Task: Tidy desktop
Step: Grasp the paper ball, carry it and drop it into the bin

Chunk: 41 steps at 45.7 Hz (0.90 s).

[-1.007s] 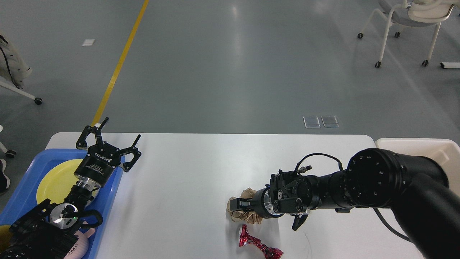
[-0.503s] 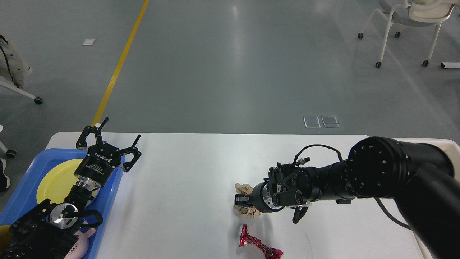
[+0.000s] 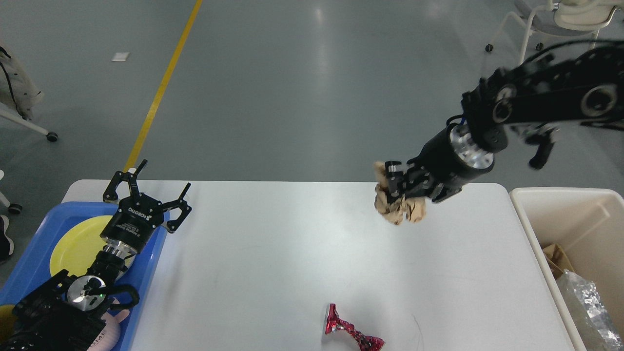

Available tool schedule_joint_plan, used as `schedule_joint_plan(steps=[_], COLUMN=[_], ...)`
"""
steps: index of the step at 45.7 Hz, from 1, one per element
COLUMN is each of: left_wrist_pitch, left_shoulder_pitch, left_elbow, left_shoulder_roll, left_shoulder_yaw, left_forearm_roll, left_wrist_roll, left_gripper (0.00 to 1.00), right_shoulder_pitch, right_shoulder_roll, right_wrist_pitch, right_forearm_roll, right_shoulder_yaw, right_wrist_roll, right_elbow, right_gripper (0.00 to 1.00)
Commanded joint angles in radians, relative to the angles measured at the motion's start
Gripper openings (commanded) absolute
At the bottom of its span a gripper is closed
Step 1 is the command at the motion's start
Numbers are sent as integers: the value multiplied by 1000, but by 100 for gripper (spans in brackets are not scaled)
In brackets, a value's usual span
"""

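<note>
The desktop [image 3: 273, 243] is a wide white tabletop. My right gripper [image 3: 396, 191] is shut on a crumpled brown paper ball [image 3: 400, 209] and holds it in the air above the table's far right part. A crumpled red foil wrapper [image 3: 351, 332] lies near the front edge. My left gripper [image 3: 148, 189] is open and empty, raised over the far end of the blue tray [image 3: 29, 258] at the left.
The blue tray holds a yellow plate [image 3: 78, 243] and a pink item [image 3: 105, 336]. A cream bin [image 3: 560, 200] stands at the right edge with brown paper and silver foil [image 3: 585, 302] inside. A wheeled chair [image 3: 551, 29] stands on the floor at far right.
My right gripper has lifted the brown paper ball off the table and carried it up and to the right, toward the far edge. The left arm has not moved.
</note>
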Motion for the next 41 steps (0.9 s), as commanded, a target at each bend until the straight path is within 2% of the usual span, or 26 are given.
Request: schedule_joint_plan(steps=[1,4,8,13,19,23,30,33,38,39,41], left_wrist_pitch=[0,0,0,0,0,0,0,0,0,0,0], left_shoulder_pitch=[0,0,-1,0,0,0,-1,-1,-1,-1,-1], left_elbow=[0,0,0,0,0,0,0,0,0,0,0], left_shoulder_roll=[0,0,0,0,0,0,0,0,0,0,0], left_shoulder_yaw=[1,1,1,1,1,1,1,0,0,1,0], left_forearm_roll=[0,0,0,0,0,0,0,0,0,0,0], left_wrist_roll=[-1,-1,-1,-1,-1,-1,-1,-1,-1,-1,-1], left_gripper=[99,99,99,99,99,99,99,99,99,99,99], right_shoulder_pitch=[211,248,237,123,-172,-422,-917,-1136,-1333,-1350,-1375], right_shoulder_roll=[-158,-227,-279,-333,-379,-379,-301,-243,-189,-178,-163], right_wrist_pitch=[228,270,265,189,71,-49,-319,-379,-434,-460,-512], right_forearm_roll=[-95,-169,-305,-502,-605,-605,-588,-524,-442,-436,-428], right_shoulder_yaw=[-1,-1,-36,-93,-89,-86,-57,-2,53,61,75], right_wrist_roll=[5,6,4,9,18,59,128,134,131,130,125], right_elbow=[-8,-9,-22,-123,-370,-568,-913,-1043,-1145,-1150,-1159], right_gripper=[0,0,0,0,0,0,0,0,0,6,32])
